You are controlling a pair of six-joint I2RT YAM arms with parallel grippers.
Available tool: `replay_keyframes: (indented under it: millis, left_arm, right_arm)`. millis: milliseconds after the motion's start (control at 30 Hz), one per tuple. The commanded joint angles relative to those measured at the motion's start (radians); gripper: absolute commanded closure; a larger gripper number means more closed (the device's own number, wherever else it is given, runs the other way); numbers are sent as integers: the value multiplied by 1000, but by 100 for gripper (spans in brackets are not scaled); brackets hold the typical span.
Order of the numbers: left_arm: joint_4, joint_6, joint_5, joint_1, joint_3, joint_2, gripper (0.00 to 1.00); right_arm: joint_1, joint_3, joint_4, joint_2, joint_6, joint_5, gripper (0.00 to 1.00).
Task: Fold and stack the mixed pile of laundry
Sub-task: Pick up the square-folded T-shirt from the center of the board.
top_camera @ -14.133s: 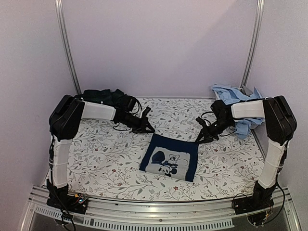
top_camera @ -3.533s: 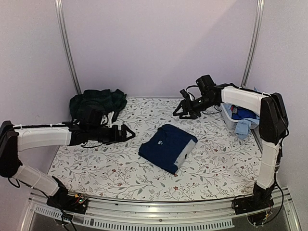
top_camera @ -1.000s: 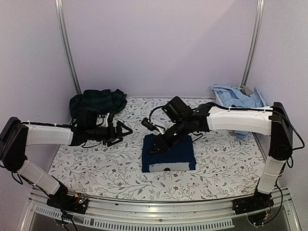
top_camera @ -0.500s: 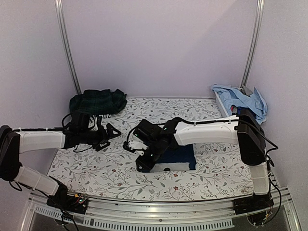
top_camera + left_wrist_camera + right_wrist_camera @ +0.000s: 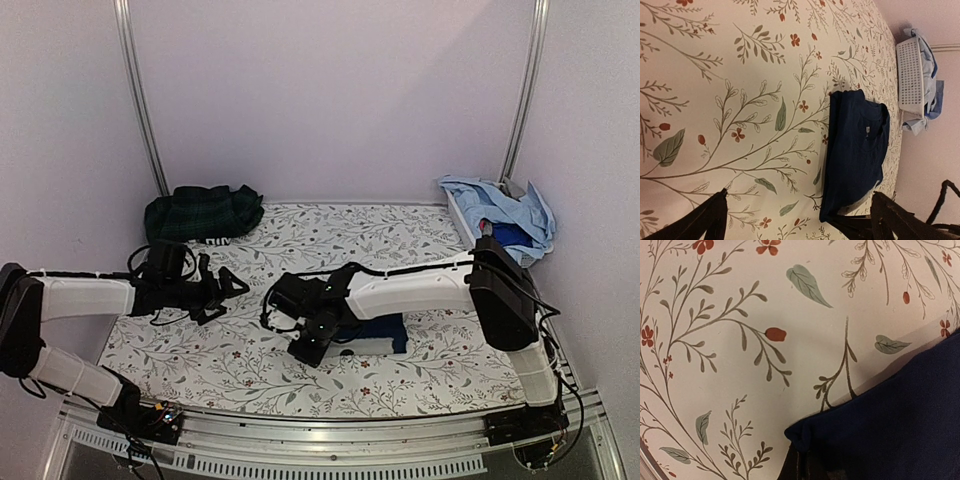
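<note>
A folded navy T-shirt lies on the floral sheet, partly under my right arm. My right gripper sits low at the shirt's near left corner. In the right wrist view its dark fingers are shut on that bunched navy corner. To the left, my left gripper hovers open and holds nothing. Its view looks along the sheet at the navy T-shirt, between spread fingers. A dark green plaid piece lies at the back left. Light blue shirts are heaped at the back right.
The light blue shirts fill a white basket against the right wall. The white sheet with leafy vines covers the table. Metal posts stand at the back corners. My right arm stretches across the middle of the table.
My right arm has swept left and down from over the navy T-shirt to its near left corner, and the gripper has shut there. My left gripper has drawn back slightly to the left.
</note>
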Motion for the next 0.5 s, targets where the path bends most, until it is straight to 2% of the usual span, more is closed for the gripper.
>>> replay_keyframes:
  millis: [0, 267, 467]
  left_arm:
    - [53, -47, 30, 5, -32, 17, 0]
    - [163, -112, 63, -45, -30, 70, 0]
    - [327, -272, 127, -79, -10, 204, 0]
  right_arm:
    - [11, -33, 33, 8, -17, 33, 100]
    - [-66, -106, 191, -157, 10, -118, 100]
    - [-92, -146, 251, -198, 20, -179, 100]
